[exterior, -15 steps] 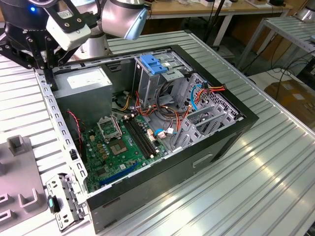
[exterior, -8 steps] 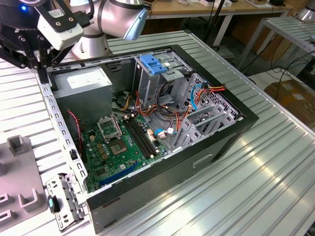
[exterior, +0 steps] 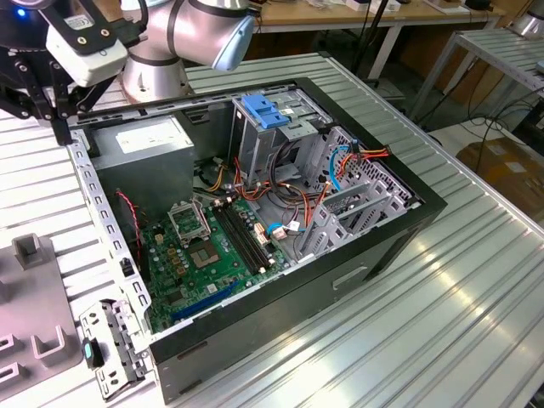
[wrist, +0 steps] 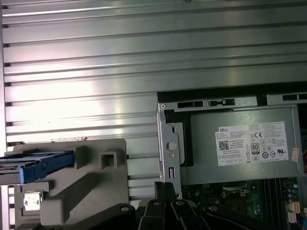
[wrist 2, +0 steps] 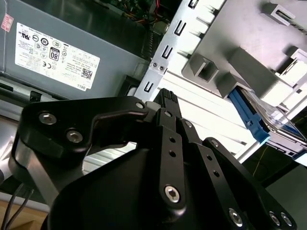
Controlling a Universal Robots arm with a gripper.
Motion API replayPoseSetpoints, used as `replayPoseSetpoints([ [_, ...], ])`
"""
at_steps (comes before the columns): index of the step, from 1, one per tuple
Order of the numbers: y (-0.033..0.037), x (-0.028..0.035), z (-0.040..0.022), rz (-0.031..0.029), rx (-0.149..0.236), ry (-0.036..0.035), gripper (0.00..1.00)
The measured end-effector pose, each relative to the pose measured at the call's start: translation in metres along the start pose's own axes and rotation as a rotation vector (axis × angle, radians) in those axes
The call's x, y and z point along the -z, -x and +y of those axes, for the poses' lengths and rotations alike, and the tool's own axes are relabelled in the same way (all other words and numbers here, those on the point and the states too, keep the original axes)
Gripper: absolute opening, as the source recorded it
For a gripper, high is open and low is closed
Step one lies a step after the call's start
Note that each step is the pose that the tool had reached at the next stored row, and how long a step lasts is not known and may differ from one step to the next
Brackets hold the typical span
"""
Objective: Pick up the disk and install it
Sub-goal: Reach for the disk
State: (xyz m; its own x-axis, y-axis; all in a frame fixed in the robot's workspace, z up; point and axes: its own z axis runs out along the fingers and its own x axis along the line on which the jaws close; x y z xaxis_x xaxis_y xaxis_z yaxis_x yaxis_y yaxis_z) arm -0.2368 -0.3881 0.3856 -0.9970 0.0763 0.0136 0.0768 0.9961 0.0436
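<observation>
Hand [wrist 2: 165, 99] above case rim [wrist 2: 158, 67], disk [wrist 2: 245, 113] aside

Free room: above ribbed tabletop [wrist: 96, 57], beside the case [exterior: 382, 246].
Inside case: power-supply box [exterior: 149, 136], drive cage [exterior: 251, 149], cables [exterior: 272, 194] crowd.
Pickup side: fixture posts [wrist 2: 206, 67] just beside disk [wrist 2: 247, 117].

In the second wrist view the disk [wrist 2: 245, 116] is running off the picture's edge, and the grey fixture [wrist 2: 249, 43] is covering most of its casing. What is showing beside the blue rail is perhaps the label, but that is hard to tell. In the first wrist view the edge is cutting the disk [wrist: 43, 165] too, and the grey fixture [wrist: 91, 177] is hiding one end of it. In the exterior view the gripper [exterior: 61, 119] is partly running out of frame, the arm [exterior: 195, 30] is being cropped, and the grey fixture [exterior: 34, 314] is being cut by the exterior view's left edge.
</observation>
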Motion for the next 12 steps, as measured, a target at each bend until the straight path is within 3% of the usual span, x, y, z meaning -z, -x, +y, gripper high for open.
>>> replayPoseSetpoints([
  [4, -0.0085, -0.0002, 0.0009, 0.0000, 0.000, 0.0000, 0.11],
  [12, -0.0191, -0.0004, 0.0016, 0.0000, 0.000, 0.0000, 0.11],
])
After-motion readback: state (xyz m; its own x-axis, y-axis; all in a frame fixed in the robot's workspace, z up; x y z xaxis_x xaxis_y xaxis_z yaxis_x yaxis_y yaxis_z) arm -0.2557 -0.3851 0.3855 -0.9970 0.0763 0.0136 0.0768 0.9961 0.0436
